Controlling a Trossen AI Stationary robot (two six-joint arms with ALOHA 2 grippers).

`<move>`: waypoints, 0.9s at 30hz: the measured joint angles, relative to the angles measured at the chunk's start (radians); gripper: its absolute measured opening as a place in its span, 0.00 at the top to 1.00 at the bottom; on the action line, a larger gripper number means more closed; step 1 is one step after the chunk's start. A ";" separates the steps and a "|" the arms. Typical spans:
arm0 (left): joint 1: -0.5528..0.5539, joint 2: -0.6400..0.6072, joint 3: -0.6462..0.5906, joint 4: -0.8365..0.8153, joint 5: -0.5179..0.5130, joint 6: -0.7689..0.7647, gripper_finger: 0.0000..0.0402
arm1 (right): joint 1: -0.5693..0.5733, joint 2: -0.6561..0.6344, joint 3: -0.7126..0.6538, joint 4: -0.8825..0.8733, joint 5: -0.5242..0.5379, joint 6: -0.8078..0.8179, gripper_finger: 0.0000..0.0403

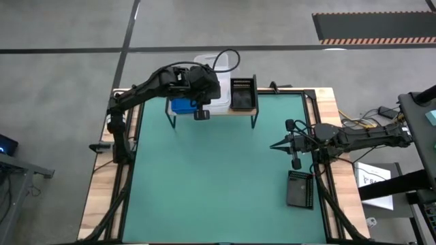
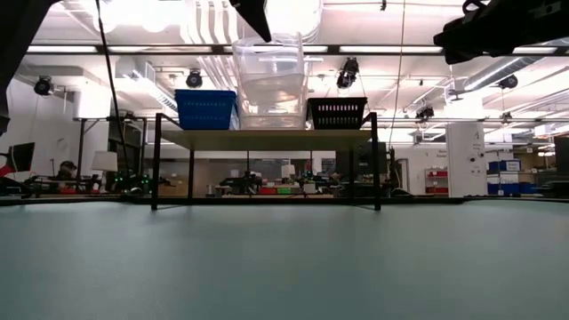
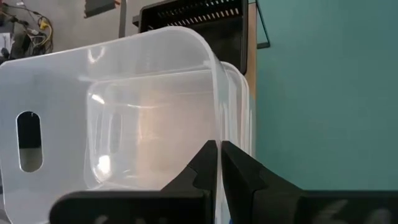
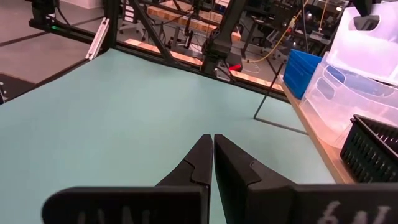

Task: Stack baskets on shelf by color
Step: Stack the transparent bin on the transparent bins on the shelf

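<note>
The shelf [image 1: 225, 111] stands at the table's far edge. On it sit a blue basket [image 2: 206, 109] at the left, clear baskets [image 2: 271, 111] in the middle and a black basket [image 2: 337, 113] at the right. My left gripper [image 3: 217, 149] is over the middle, shut on the top clear basket [image 3: 124, 106]. Another black basket [image 1: 300, 188] lies on the table at the right. Just beyond it my right gripper [image 4: 213, 140] hovers shut, holding nothing. My left gripper pinches the top clear basket's wall on the table's near side at its rim [image 3: 217, 127], one finger inside and one outside. The fingers slant down from above. The basket is tilted, its lower part inside the clear basket [image 3: 242, 93] beneath it.
The green table top [image 1: 218, 177] lies bare between the shelf and the near edge. The shelf's thin black legs [image 2: 156, 160] stand on the table. Frame rails run along both table sides.
</note>
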 joint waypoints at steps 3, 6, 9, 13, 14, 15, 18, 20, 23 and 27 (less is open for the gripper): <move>0.000 0.000 0.000 0.000 0.000 0.000 1.00 | 0.000 0.000 0.000 0.000 0.000 0.004 0.98; 0.000 0.000 0.000 0.000 0.000 0.000 1.00 | 0.000 0.000 0.000 0.000 0.000 0.006 0.98; 0.000 0.000 0.000 0.000 0.000 0.001 1.00 | 0.000 0.000 0.000 0.000 0.000 0.009 0.98; 0.000 0.000 0.000 0.000 0.000 0.001 1.00 | 0.000 0.000 0.000 -0.003 0.000 0.011 0.98; 0.000 0.000 0.000 0.001 0.000 0.001 1.00 | 0.000 0.000 0.000 -0.004 0.000 0.011 0.98; 0.000 0.000 0.000 0.000 0.000 0.001 1.00 | 0.000 0.000 0.000 -0.004 0.000 0.016 0.98; 0.000 0.000 0.000 0.001 0.000 0.001 1.00 | 0.000 0.000 0.000 -0.004 0.000 0.019 0.98; 0.000 0.000 0.000 0.001 0.000 0.001 1.00 | 0.000 0.000 0.000 -0.003 0.000 0.019 0.98; 0.000 0.000 0.000 0.001 0.000 0.001 1.00 | 0.000 0.000 0.000 -0.004 0.000 0.019 0.98; 0.000 0.000 0.000 0.001 0.000 -0.003 1.00 | 0.000 0.000 0.000 -0.004 0.000 0.019 0.98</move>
